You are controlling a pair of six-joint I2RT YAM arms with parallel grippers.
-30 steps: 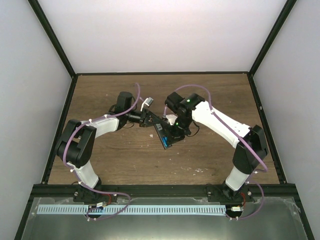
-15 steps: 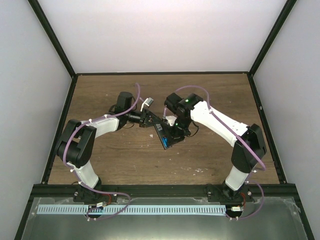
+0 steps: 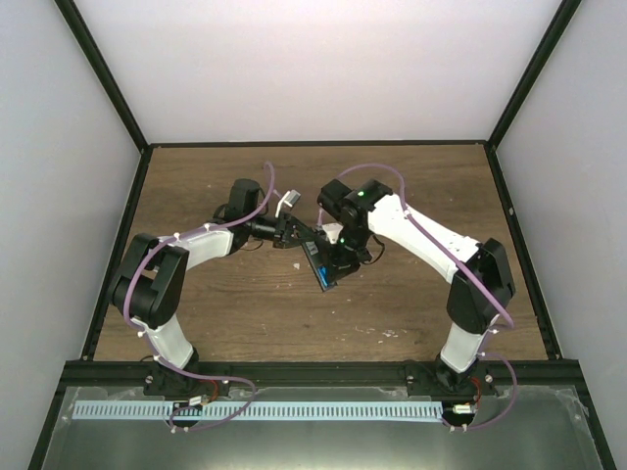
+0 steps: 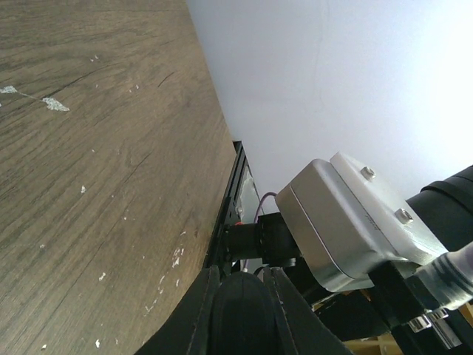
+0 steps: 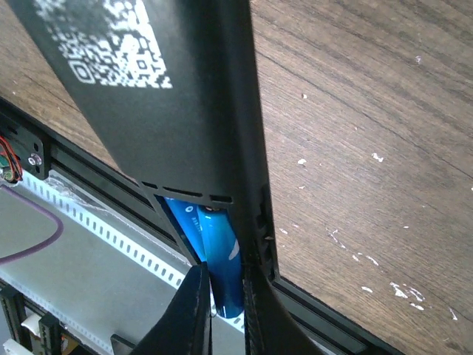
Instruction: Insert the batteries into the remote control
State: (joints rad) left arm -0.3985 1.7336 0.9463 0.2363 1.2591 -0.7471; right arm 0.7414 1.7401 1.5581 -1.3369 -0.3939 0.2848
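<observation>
The remote control (image 3: 311, 250) is a black bar held tilted above the table between both arms. My left gripper (image 3: 290, 233) is shut on its upper end; in the left wrist view the fingers (image 4: 198, 310) clamp a rounded black end (image 4: 240, 314). In the right wrist view the remote's back (image 5: 185, 111) carries a white QR label, and its battery bay is open at the lower end. My right gripper (image 5: 224, 285) is shut on a blue battery (image 5: 222, 244) lying partly in the bay. A second blue battery (image 5: 179, 214) lies beside it in the bay. The blue shows in the top view (image 3: 321, 273).
The brown wooden table (image 3: 421, 304) has small white flecks (image 3: 390, 333) on it. A black frame and a metal trough with a slotted white strip (image 3: 255, 411) run along the near edge. White walls close in the sides and back.
My right arm has shifted slightly left, closer to the remote's lower end. The left arm and the remote have barely moved.
</observation>
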